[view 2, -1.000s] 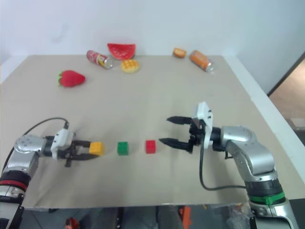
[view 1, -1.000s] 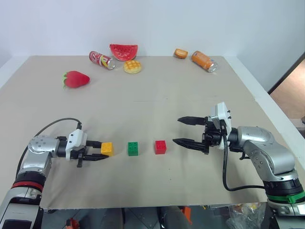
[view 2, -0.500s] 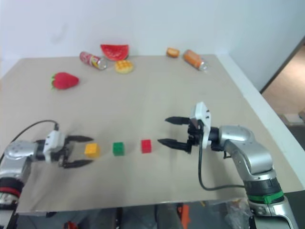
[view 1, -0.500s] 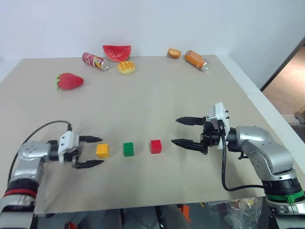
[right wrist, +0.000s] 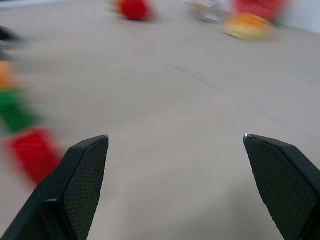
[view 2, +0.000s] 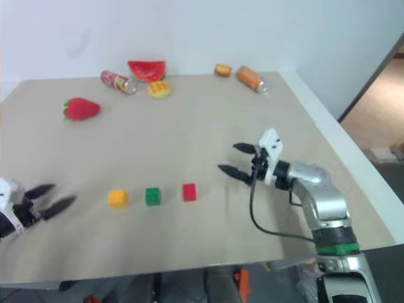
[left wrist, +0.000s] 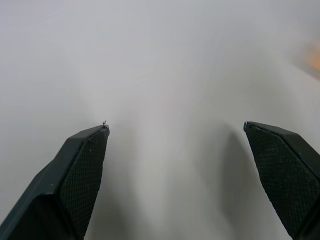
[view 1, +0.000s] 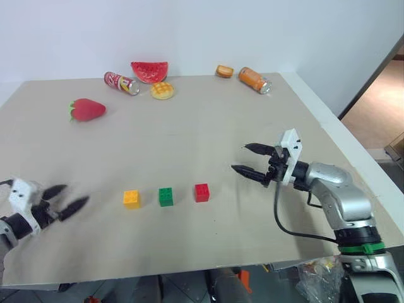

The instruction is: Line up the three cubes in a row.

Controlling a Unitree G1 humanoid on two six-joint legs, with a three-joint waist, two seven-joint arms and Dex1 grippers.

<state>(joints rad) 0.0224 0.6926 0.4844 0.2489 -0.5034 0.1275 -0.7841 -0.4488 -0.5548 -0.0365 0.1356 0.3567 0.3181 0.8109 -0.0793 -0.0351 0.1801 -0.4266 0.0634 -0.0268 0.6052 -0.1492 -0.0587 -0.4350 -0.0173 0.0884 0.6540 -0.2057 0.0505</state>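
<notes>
Three small studded cubes stand in a straight row near the front of the table: an orange-yellow cube (view 1: 131,198), a green cube (view 1: 165,196) and a red cube (view 1: 202,192), with small gaps between them. My left gripper (view 1: 65,199) is open with nothing in it, well to the left of the orange-yellow cube near the table's left edge. My right gripper (view 1: 245,159) is open too, hanging right of the red cube and apart from it. In the right wrist view the red cube (right wrist: 30,152) and green cube (right wrist: 12,112) blur past beside one fingertip (right wrist: 82,170).
Along the back of the beige table (view 1: 202,132) lie a toy strawberry (view 1: 86,110), a red can (view 1: 121,83), a watermelon slice (view 1: 149,71), a waffle-patterned bun (view 1: 161,91), a small orange bread piece (view 1: 223,71) and an orange can (view 1: 253,79). The table's right edge runs just beyond my right arm.
My left gripper let go of the orange-yellow cube, opened wide and drew away to the left. My right gripper shifted back from the red cube. The camera view also shifted.
</notes>
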